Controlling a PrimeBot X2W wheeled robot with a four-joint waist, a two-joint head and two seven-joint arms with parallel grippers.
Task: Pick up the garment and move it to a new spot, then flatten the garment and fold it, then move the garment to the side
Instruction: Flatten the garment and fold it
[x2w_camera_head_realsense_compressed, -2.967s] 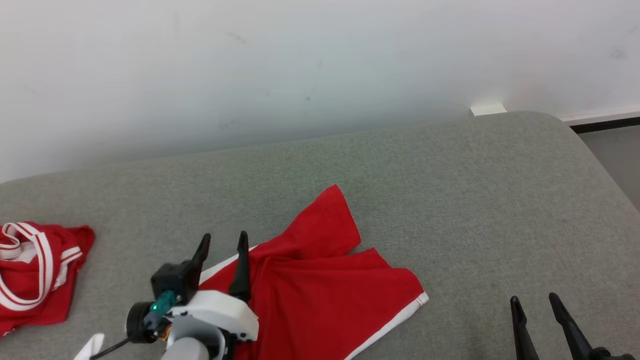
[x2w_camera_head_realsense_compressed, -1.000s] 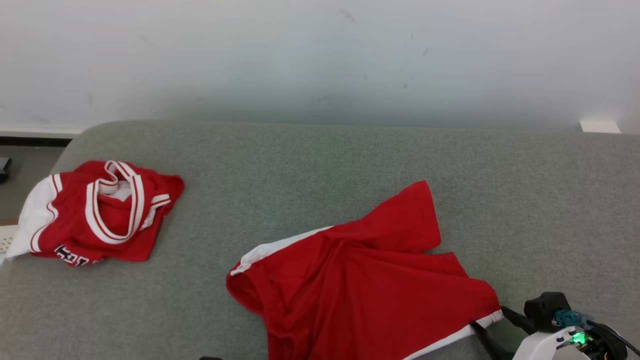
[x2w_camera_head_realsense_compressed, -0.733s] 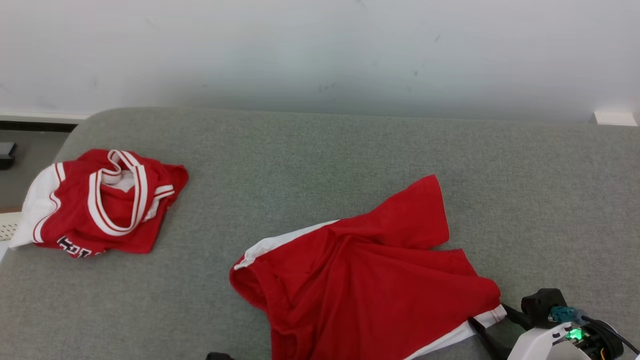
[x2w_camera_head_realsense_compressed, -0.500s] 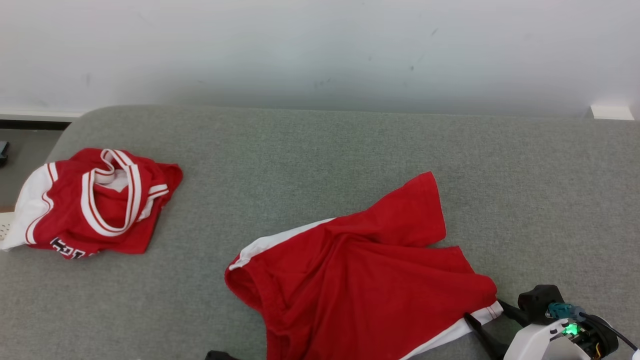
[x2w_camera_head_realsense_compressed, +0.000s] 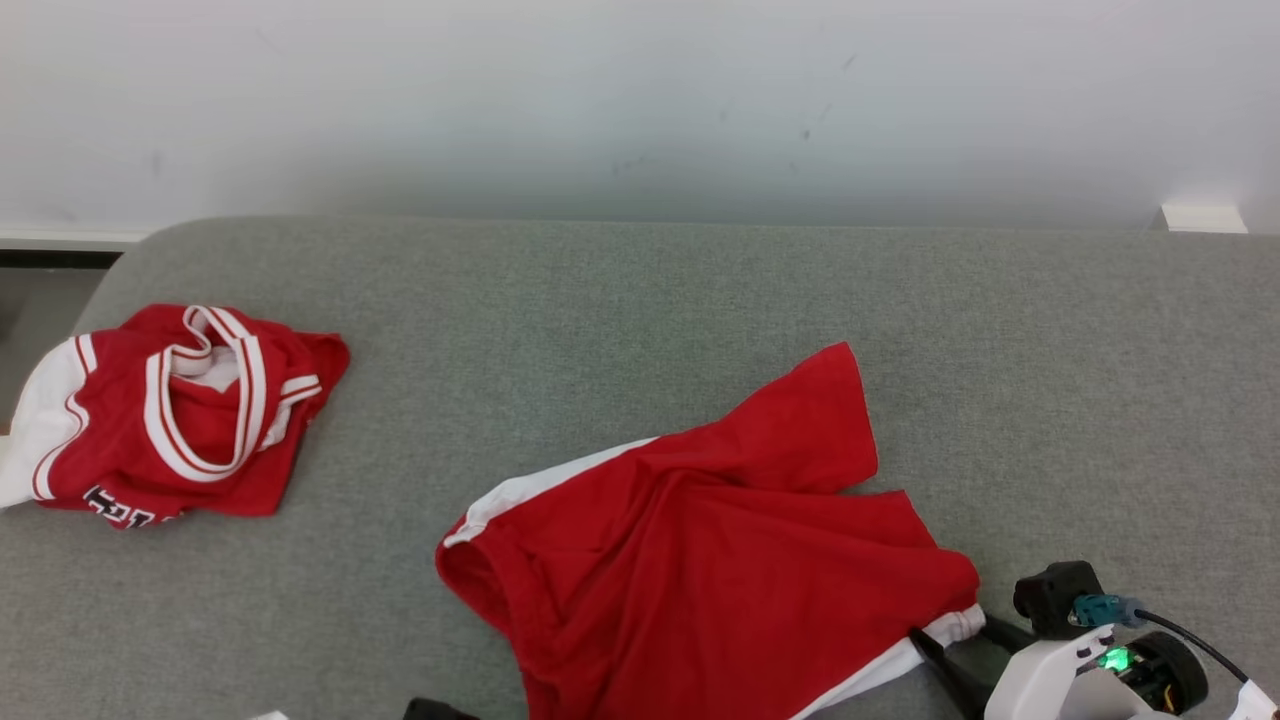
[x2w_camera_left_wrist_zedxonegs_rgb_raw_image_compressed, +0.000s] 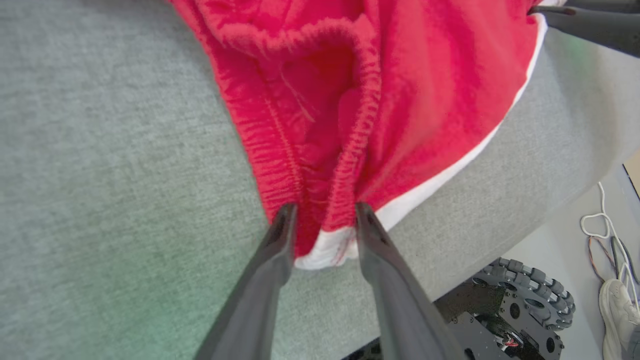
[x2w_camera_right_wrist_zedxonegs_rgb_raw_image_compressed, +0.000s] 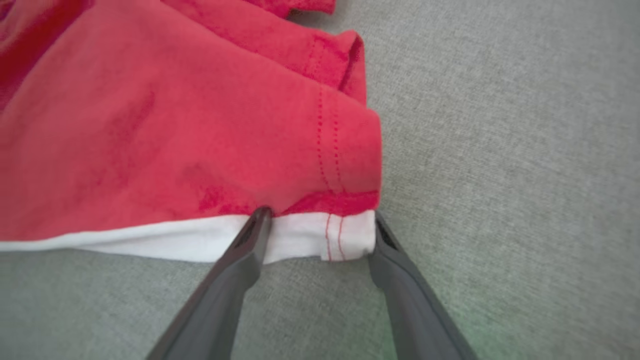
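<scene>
Left gripper (x2w_camera_left_wrist_zedxonegs_rgb_raw_image_compressed: 325, 212) sits at the near corner of the red shorts (x2w_camera_head_realsense_compressed: 700, 570), one dark finger on each side of the gathered elastic waistband. The jaws are partly apart with cloth between them; I cannot tell whether they have bitten yet. Right gripper (x2w_camera_right_wrist_zedxonegs_rgb_raw_image_compressed: 319, 217) stands wide open and holds nothing. It straddles the hem corner where the white side stripe ends, one fingertip at the stripe and the other just beside the corner.

The shorts lie rumpled on the grey cushion (x2w_camera_head_realsense_compressed: 640, 300), close to its front edge, with one leg thrown up toward the wall.

Risks, in my judgement:
- The left jaws may catch only one layer of the waistband, and the rest would sag on lifting.
- The right fingertip at the stripe may shove the hem away as it closes and come up empty.
- An uneven lift would twist the cloth and keep the leg doubled over.
- Slack at the front edge could slip off toward the wheeled base (x2w_camera_left_wrist_zedxonegs_rgb_raw_image_compressed: 520, 310).

Surroundings: a crumpled red-and-white jersey (x2w_camera_head_realsense_compressed: 170, 410) lies well apart on the robot's left. A cable (x2w_camera_left_wrist_zedxonegs_rgb_raw_image_compressed: 600, 235) and a shoe (x2w_camera_left_wrist_zedxonegs_rgb_raw_image_compressed: 617, 320) lie on the floor below. Nothing stands between either gripper and the shorts.
</scene>
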